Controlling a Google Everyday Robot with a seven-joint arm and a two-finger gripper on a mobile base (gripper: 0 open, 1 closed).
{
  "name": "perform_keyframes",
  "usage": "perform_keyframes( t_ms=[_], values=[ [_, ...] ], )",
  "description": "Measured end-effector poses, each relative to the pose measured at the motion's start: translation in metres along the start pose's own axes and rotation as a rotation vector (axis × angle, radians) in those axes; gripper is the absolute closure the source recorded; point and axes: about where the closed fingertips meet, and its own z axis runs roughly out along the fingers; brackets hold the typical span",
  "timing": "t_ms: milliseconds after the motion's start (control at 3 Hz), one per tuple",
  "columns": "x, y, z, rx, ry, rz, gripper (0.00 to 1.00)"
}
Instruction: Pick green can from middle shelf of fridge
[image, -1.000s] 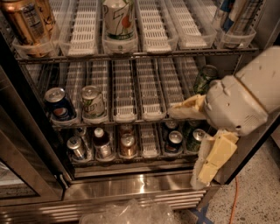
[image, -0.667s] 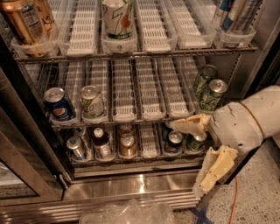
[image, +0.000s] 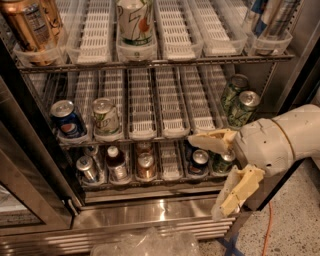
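Observation:
Two slim dark green cans stand at the right end of the middle shelf (image: 165, 134), a wire rack with white slotted trays inside the fridge (image: 150, 212). The front green can (image: 242, 109) has a silver top; the other green can (image: 231, 92) stands just behind it. My gripper (image: 205, 177) hangs in front of the lower right part of the fridge, below and slightly left of these cans. It is open with nothing between its cream fingers (image: 212, 141). It touches no can.
A blue can (image: 68, 120) and a pale whitish-green can (image: 106, 116) stand at the shelf's left. The top shelf holds a pale can (image: 134, 20) and copper cans (image: 30, 25). Bottles and cans (image: 146, 165) fill the bottom shelf. Crumpled plastic (image: 145, 244) lies on the floor.
My arm has dropped lower in front of the fridge, uncovering the two green cans on the right of the middle shelf. The gripper stays open and empty.

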Motion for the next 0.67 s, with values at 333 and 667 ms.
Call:
perform_keyframes(
  t_ms=[333, 667],
  values=[
    [-0.003, 0.002, 0.009, 0.029, -0.148, -0.003, 0.0],
    [-0.018, 0.002, 0.016, 0.038, -0.362, 0.013, 0.0]
  ],
)
